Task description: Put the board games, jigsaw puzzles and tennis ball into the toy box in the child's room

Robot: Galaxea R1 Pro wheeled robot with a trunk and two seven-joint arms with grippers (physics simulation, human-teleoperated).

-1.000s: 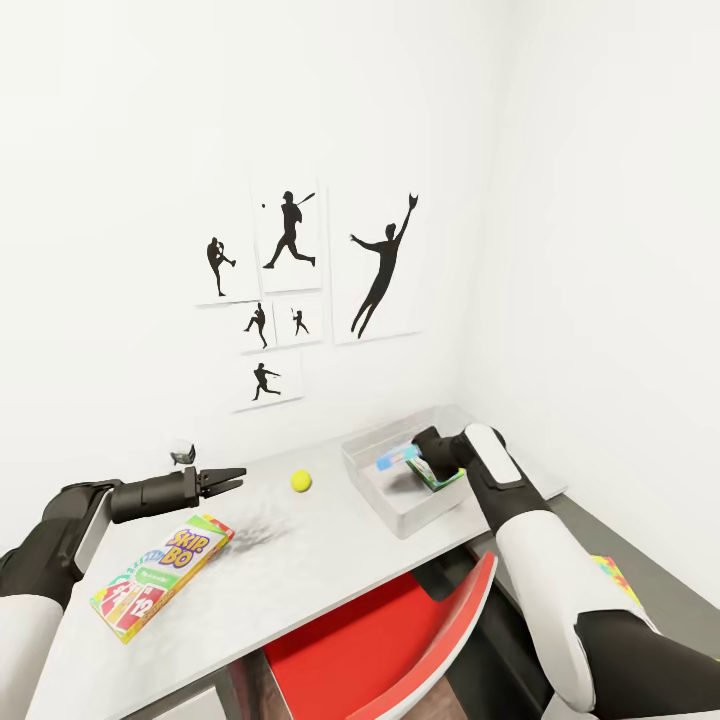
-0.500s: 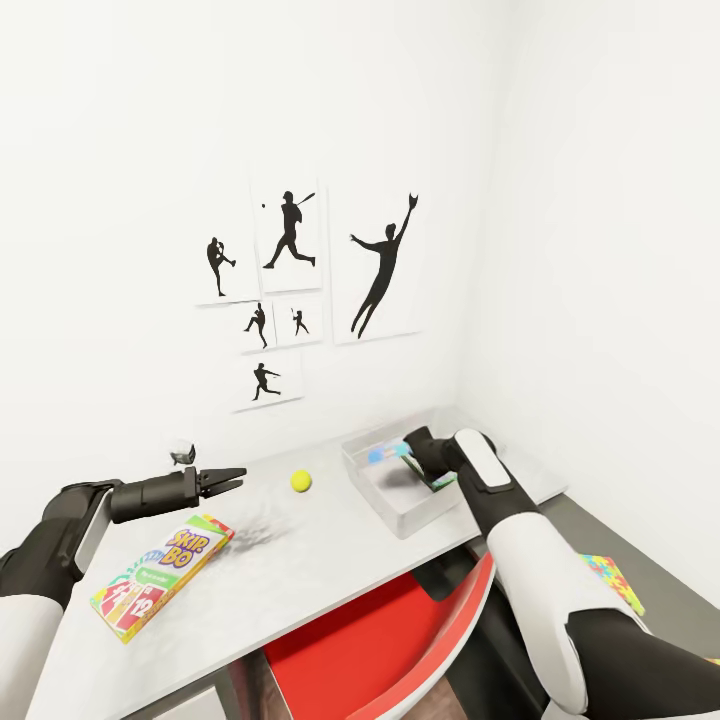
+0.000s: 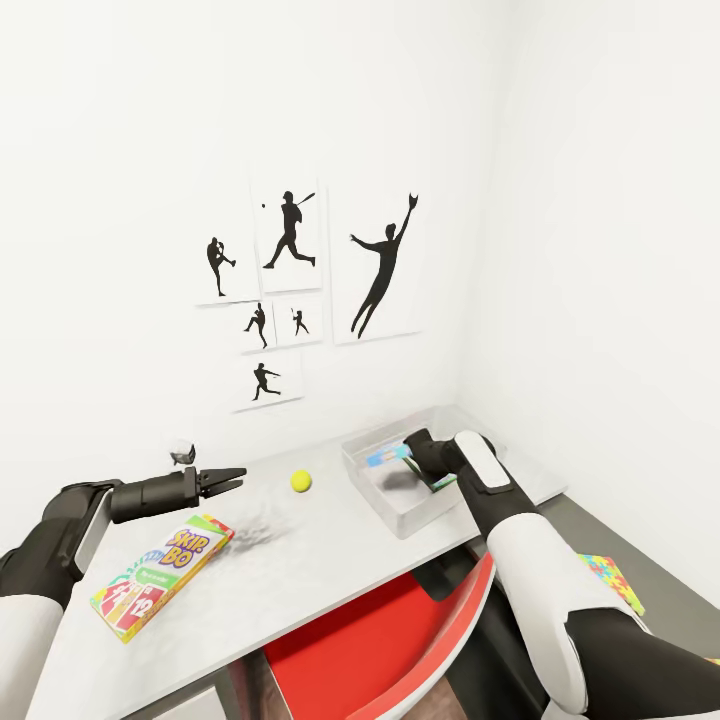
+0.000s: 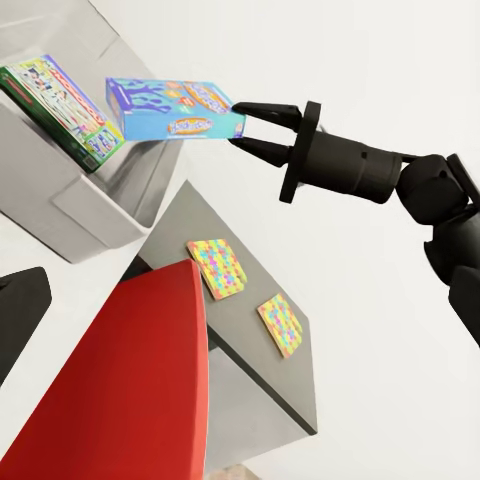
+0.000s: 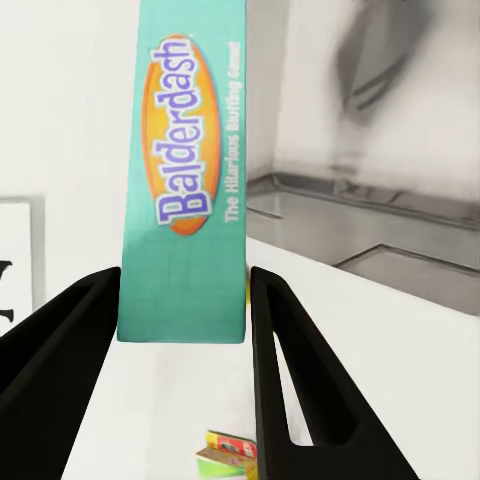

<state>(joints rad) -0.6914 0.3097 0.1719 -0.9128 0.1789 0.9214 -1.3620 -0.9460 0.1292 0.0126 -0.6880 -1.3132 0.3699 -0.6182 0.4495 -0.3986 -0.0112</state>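
Over the shallow grey toy box (image 3: 395, 495) on the pale counter (image 3: 300, 570), the right claw (image 4: 240, 128) grips a glossy blue card game box (image 4: 172, 110); left claw (image 3: 232, 478) hangs wide open, empty, near the tennis ball (image 3: 300, 481).

Black baseball silhouette posters (image 3: 300, 290) above a red chair (image 3: 400, 650).

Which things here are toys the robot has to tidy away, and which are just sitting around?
For the job: blue board game held in the right end effector over the toy box; white-and-green board game in the box; SKIP-BO game; tennis ball; two jigsaw puzzles.

Just lying about: red chair; baseball posters; table.
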